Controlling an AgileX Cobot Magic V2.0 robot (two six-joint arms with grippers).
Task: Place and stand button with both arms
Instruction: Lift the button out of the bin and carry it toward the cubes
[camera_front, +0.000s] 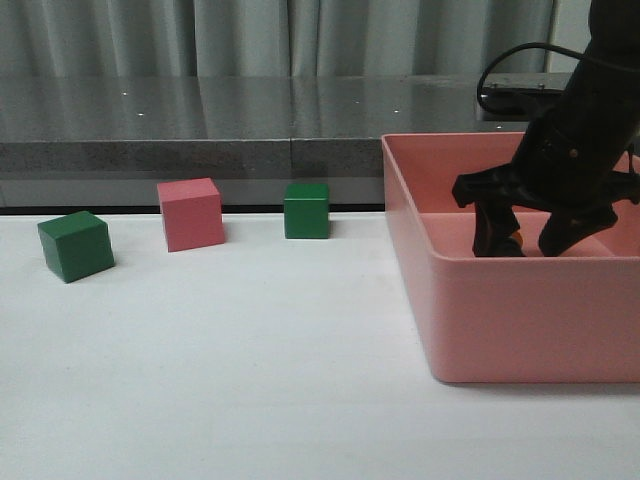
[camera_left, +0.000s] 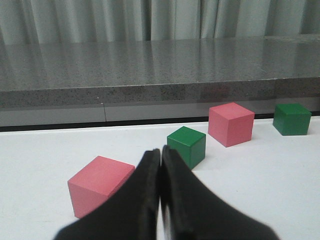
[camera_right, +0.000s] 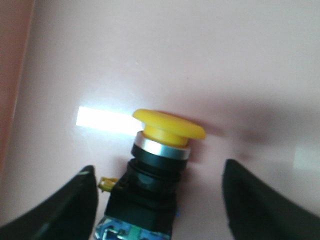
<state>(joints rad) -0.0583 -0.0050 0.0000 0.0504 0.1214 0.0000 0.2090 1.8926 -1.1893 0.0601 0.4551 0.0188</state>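
In the front view, a pink bin (camera_front: 500, 330) fills the right side of the frame on the white surface (camera_front: 230, 380). The right end effector (camera_front: 528, 243) reaches down into the bin from the upper right, its two black fingers spread apart, with a small speck of yellow-orange showing by the left finger just above the bin's front wall — probably the button, but too little of it shows here to be sure. Along the back of the surface, at the left of the frame, stand three cubes in a row: a green cube (camera_front: 75, 245) at far left, a pink cube (camera_front: 190, 213) next, and another green cube (camera_front: 306, 210) near the centre. A grey stone ledge (camera_front: 200, 130) runs behind them.

In the left wrist view, the left end effector (camera_left: 160, 200) rises from the bottom centre, its black fingers pressed together with nothing between them. Around it on the surface sit two pink cubes and two green ones, all apart from the fingers.

In the right wrist view, the button (camera_right: 157, 160) lies on the bin's pink floor at centre bottom — yellow cap toward the upper right, silver ring and black body below it. The open fingers flank it at lower left and lower right, neither touching the cap.
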